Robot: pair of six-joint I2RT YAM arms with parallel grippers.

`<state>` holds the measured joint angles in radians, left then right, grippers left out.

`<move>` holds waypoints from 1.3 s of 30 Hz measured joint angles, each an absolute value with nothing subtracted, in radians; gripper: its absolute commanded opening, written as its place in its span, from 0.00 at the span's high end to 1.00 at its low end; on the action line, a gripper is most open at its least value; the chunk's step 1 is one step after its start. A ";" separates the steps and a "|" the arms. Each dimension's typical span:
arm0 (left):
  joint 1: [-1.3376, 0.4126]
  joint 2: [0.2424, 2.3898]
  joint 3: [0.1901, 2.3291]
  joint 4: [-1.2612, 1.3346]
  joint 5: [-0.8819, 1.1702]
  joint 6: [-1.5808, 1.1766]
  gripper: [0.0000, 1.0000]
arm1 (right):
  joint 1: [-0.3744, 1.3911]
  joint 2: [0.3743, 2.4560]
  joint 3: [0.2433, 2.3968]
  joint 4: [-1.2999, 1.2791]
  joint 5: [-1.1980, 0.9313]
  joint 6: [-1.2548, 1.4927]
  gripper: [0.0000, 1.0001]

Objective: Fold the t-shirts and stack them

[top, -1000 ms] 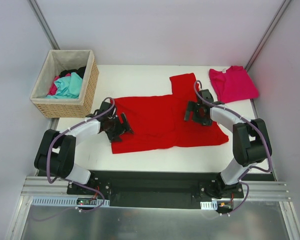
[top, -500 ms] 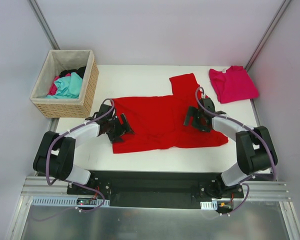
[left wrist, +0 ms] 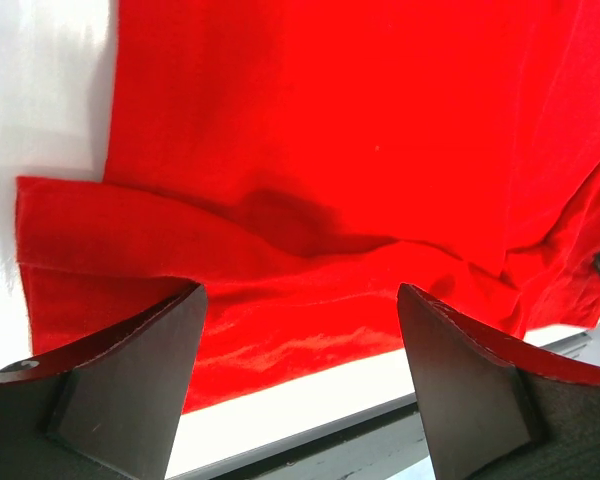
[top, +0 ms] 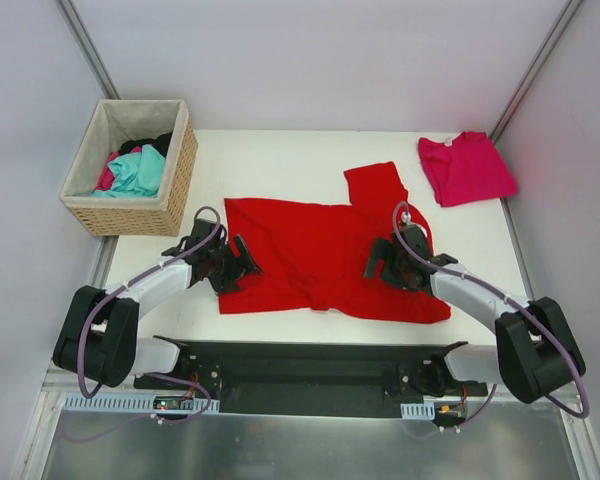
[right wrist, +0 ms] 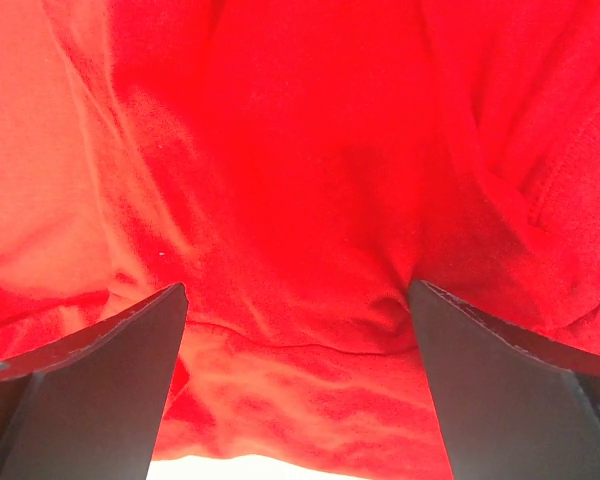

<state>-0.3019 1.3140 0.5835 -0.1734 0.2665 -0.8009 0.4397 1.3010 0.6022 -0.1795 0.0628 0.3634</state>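
The red t-shirt [top: 320,255] lies spread and rumpled across the middle of the white table [top: 280,160], one sleeve sticking up at its far right. My left gripper [top: 242,262] sits low at the shirt's left edge, jaws wide apart over the cloth [left wrist: 330,150], gripping nothing. Over the shirt's right part, my right gripper [top: 380,262] is open too, with wrinkled red cloth [right wrist: 300,150] between and beneath its fingers. The magenta-pink t-shirt [top: 467,168] lies folded at the far right corner. The wrist views show the left gripper [left wrist: 300,300] and the right gripper [right wrist: 298,300] with nothing pinched.
A wicker basket [top: 180,165] with teal, pink and dark clothes stands at the far left, on the table's corner. The table's near edge and the black base rail [top: 310,365] run just below the shirt's hem.
Both grippers have moved toward the near edge, and the red t-shirt has slid with them. Its hem now lies close to the table's front and its right side is more rumpled.
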 measured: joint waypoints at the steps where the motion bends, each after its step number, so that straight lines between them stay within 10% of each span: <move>1: -0.302 1.307 0.578 -0.174 0.262 -0.804 0.21 | 0.444 1.284 0.591 -0.189 0.066 0.370 0.02; 26: -0.293 0.975 0.421 -0.395 0.147 -0.909 0.21 | 0.471 0.949 0.448 -0.480 0.095 0.471 0.02; 39: -0.295 0.975 0.568 -0.508 0.156 -0.876 0.18 | 0.484 1.155 0.683 -0.564 0.151 0.399 0.03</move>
